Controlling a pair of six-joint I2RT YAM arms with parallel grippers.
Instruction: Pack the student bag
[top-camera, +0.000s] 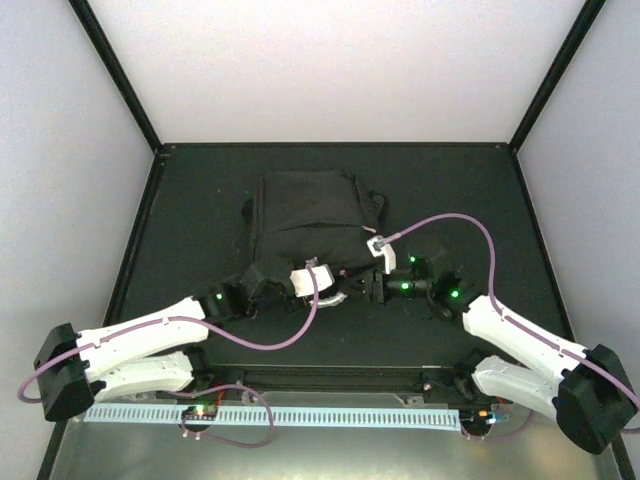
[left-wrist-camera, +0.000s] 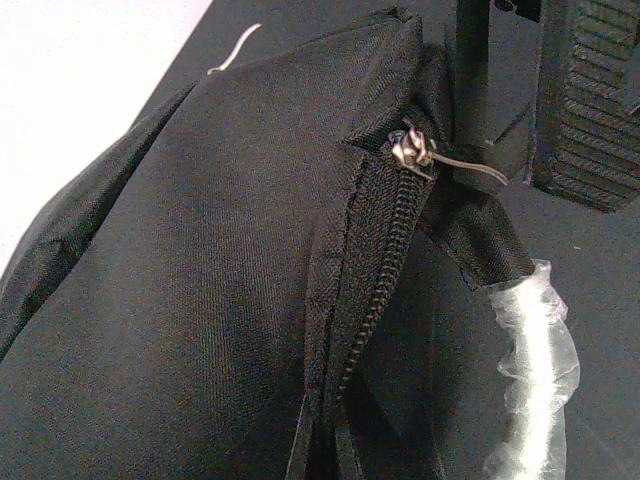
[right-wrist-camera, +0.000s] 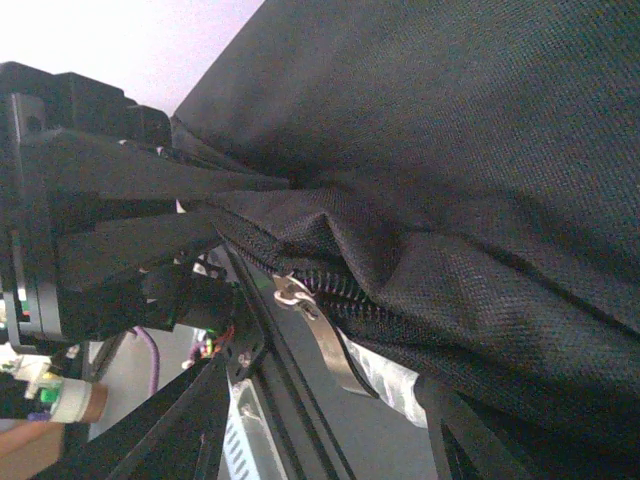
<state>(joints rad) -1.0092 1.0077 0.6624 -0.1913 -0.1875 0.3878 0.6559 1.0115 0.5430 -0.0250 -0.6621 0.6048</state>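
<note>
My tabletop (top-camera: 200, 210) is dark and flat. White walls (top-camera: 330, 60) stand past its far edge and both side edges. Black posts (top-camera: 115, 72) rise from its two far corners. A shiny metal shelf (top-camera: 330, 455) with a white holey strip (top-camera: 330, 417) runs along its near edge.

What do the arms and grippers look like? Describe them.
The left arm and right arm have white shells, black joint blocks, green lights and looping purple cables. The left gripper and right gripper are black.
</note>
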